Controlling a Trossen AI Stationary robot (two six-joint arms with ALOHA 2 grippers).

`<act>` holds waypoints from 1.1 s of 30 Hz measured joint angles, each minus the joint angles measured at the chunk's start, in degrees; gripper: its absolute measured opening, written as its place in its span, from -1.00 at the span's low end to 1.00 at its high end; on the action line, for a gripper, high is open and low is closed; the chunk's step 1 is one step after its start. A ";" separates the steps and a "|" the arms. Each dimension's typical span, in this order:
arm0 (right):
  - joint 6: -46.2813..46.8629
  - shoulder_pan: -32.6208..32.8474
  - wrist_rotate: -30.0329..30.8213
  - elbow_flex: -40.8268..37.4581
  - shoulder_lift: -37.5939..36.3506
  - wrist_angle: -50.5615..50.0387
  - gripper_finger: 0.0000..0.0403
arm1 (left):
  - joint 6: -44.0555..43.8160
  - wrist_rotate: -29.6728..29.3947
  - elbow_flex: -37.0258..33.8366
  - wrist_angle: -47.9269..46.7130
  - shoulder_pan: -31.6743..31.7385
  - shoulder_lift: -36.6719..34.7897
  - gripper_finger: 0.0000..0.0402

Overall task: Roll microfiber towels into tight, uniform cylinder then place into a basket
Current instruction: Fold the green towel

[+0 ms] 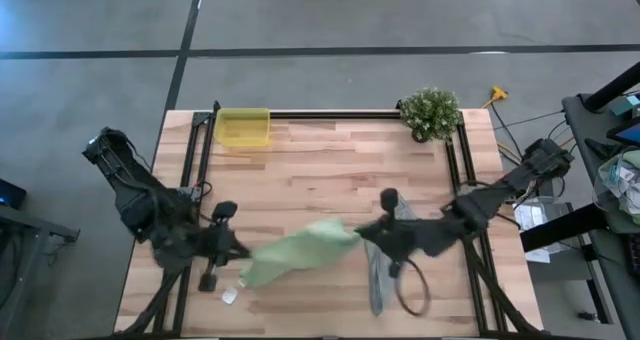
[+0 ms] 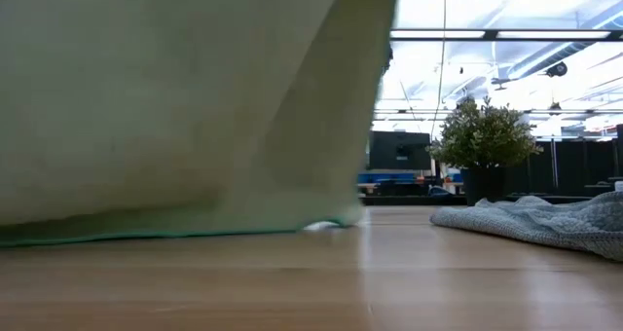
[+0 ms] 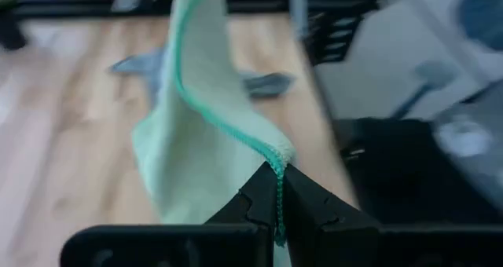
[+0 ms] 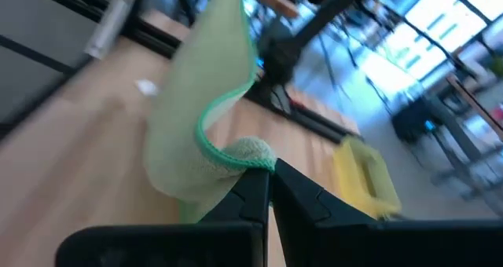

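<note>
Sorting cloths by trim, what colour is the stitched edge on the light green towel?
Teal-green stitching along the light green towel, clearest in the left wrist view.

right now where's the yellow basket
In the high view the yellow basket sits at the table's far left corner, well apart from the green towel stretched between both grippers, and across the far edge from the potted plant.

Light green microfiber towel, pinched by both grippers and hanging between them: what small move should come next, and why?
Probably lower both arms together and lay the light green microfiber towel flat on the wooden table. The left gripper and right gripper each pinch an edge, and the cloth sags slack, unrolled; the translucent yellow plastic basket sits far off.
</note>
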 joint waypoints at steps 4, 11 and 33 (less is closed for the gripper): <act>-0.05 4.10 -0.22 0.37 -0.59 0.01 -0.96 | 0.45 -1.37 0.69 3.27 -4.67 -0.02 -1.00; -4.18 9.45 0.89 5.66 1.79 -0.41 -0.96 | 0.53 -9.39 1.75 4.25 -11.54 0.02 -1.00; 10.38 -9.12 18.97 -4.27 5.73 -15.65 -0.96 | -12.95 -28.97 -5.68 -19.26 -9.63 1.75 -1.00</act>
